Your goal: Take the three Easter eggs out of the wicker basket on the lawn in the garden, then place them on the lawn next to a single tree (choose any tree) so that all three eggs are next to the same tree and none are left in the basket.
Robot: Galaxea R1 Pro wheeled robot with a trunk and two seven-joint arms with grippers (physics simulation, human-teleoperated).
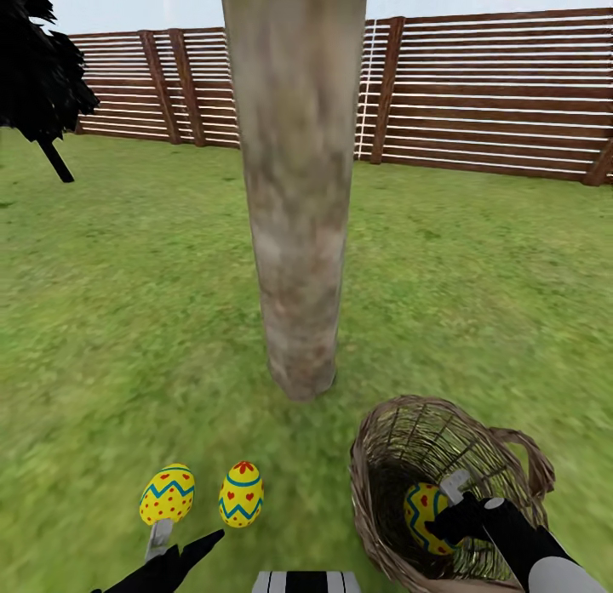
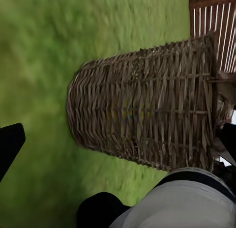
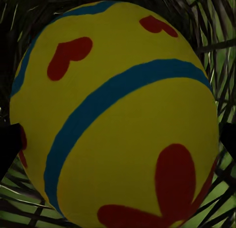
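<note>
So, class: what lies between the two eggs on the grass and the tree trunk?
Nothing but bare lawn separates the two eggs from the tree trunk, as the head view shows.

The basket [image 1: 400, 440] is brown open-weave wicker, rough and matt; the left wrist view shows its wall [image 2: 147, 110] as tight ribbed strands. The eggs [image 1: 167, 493] [image 1: 242, 493] look smooth and painted, with a soft sheen; the one in the basket [image 3: 118, 115] is yellow with blue bands and red hearts. At 12 o'clock, the trunk [image 1: 294, 193] is pale, mottled, rough bark. The fence [image 1: 494, 99] is slatted brown wood. The lawn [image 1: 128, 304] is matt grass.
</note>
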